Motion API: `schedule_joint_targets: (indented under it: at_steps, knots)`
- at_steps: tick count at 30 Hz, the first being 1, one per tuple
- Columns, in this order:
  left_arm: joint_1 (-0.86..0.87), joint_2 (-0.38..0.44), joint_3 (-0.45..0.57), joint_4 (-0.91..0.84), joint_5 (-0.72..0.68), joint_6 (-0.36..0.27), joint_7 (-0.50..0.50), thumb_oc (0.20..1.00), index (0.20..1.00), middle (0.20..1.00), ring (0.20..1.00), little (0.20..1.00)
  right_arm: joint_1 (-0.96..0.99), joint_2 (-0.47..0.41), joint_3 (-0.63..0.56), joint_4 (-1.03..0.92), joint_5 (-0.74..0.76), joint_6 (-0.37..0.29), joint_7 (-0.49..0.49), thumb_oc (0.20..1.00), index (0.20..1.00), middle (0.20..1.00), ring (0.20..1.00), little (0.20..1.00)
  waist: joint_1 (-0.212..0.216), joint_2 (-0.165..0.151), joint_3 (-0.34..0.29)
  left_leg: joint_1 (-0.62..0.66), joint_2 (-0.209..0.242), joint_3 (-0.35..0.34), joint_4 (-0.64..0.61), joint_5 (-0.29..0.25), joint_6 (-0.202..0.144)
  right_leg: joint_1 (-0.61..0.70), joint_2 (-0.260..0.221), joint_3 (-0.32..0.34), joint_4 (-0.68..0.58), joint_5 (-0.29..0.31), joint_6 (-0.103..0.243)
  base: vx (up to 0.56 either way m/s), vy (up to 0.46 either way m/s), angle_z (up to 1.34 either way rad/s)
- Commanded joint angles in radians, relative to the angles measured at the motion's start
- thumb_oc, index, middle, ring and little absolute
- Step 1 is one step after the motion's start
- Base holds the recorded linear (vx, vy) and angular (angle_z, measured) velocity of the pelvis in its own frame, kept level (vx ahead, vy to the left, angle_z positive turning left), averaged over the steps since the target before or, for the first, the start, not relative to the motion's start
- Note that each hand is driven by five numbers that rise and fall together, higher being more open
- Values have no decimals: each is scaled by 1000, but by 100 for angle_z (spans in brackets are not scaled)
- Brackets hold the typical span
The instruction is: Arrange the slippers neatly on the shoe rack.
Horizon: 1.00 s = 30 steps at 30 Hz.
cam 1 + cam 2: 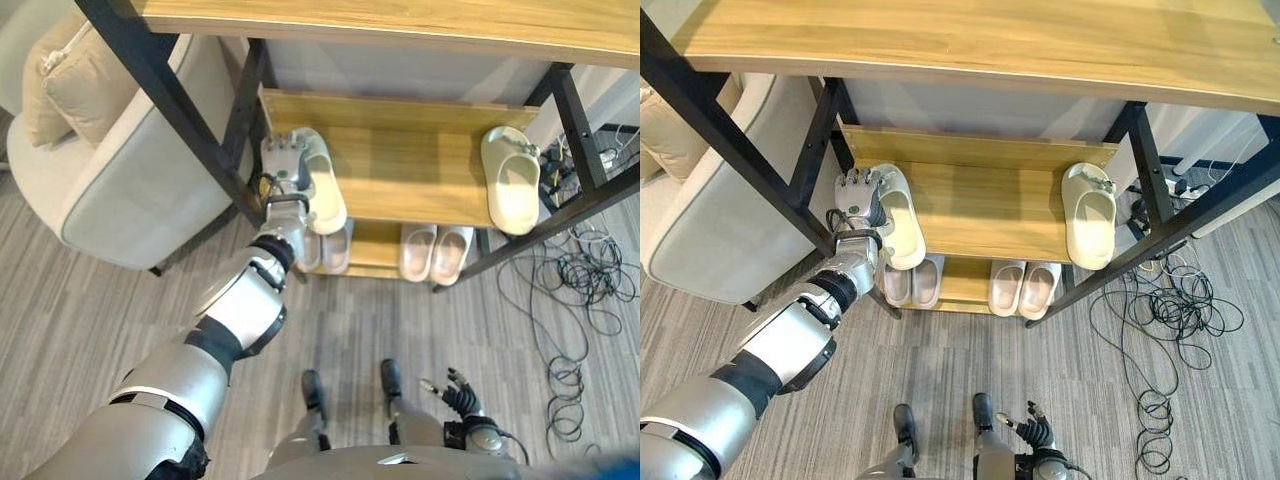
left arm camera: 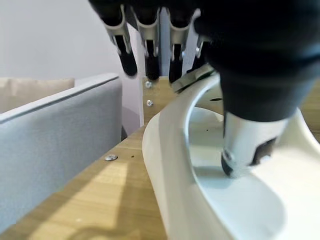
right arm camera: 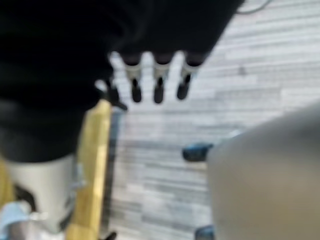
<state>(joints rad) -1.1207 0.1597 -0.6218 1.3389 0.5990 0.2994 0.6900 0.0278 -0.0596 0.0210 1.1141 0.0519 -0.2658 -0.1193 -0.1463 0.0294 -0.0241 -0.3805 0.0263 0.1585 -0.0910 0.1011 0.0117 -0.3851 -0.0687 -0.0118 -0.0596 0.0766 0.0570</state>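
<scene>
Left eye view takes in a shoe rack (image 1: 400, 185) of black metal and pale wood, with a grey armchair (image 1: 140, 170) just beside its left end. The left hand (image 1: 283, 165) reaches onto the middle shelf (image 1: 410, 170) near its left edge and is closing on a cream slipper (image 1: 322, 180) there: in the left wrist view the thumb (image 2: 247, 145) presses down into the slipper's footbed while the fingers (image 2: 150, 45) hang straight along its outer side, so the sidewall sits between them, not yet pinched. That slipper lies lengthwise, front to back, with its heel end jutting past the shelf's front edge. A second cream slipper (image 1: 512, 180) lies near the right edge of the same shelf, well apart from the first, also pointing front to back. On the bottom shelf two pairs rest side by side: a greyish pair (image 1: 325, 248) under the left hand's slipper and a white pair (image 1: 436, 250) further right. Loose black cables (image 1: 580, 290) are tangled on the floor beyond the rack's right end. The right hand (image 1: 452, 388) hangs low over the floor, away from the rack, fingers loosely spread and holding nothing.
</scene>
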Motion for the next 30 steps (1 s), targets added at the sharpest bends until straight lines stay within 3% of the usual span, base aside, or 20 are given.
schedule_joint_targets:
  at_steps: [1,2,3,14,19,30]
  knots:
    - [-166,2,52,128,-23,11,36,432,432,432,432,432,48,35,25,-3,-40,24,0,1000,1000,1000,1000,1000,-6,37,96,52,-34,6,4,-55,10,63,11,61,38,-88,18,0,0,0]
    - [-169,0,56,130,-28,11,38,291,291,291,291,291,47,36,25,-2,-40,24,-1,1000,1000,1000,1000,1000,-7,38,96,51,-34,6,4,-55,10,61,12,62,39,-88,18,0,0,0]
    - [-170,0,57,131,-32,11,40,200,200,200,200,200,48,36,23,-1,-39,24,0,1000,1000,1000,1000,1000,-8,38,95,50,-34,7,4,-55,10,59,12,64,39,-87,19,0,0,0]
    - [-154,-21,81,72,-16,-22,70,200,200,200,200,200,28,37,20,13,-29,24,4,1000,1000,1000,1000,1000,-10,44,98,47,-36,18,4,-52,7,38,19,70,62,-89,16,0,0,0]
    - [-132,-31,136,-10,-29,-87,160,200,200,200,200,200,-11,34,17,15,-14,33,-1,1000,1000,1000,1000,1000,-17,48,121,43,-36,32,4,-49,5,9,25,79,86,-81,13,-15,-8,-1]
    - [-163,-75,162,-38,-45,-129,154,200,200,200,200,200,-52,16,5,46,-6,45,-20,1000,1000,1000,1000,1000,-34,68,148,37,-32,75,4,-49,1,-48,42,129,127,-75,3,-10,-23,-13]
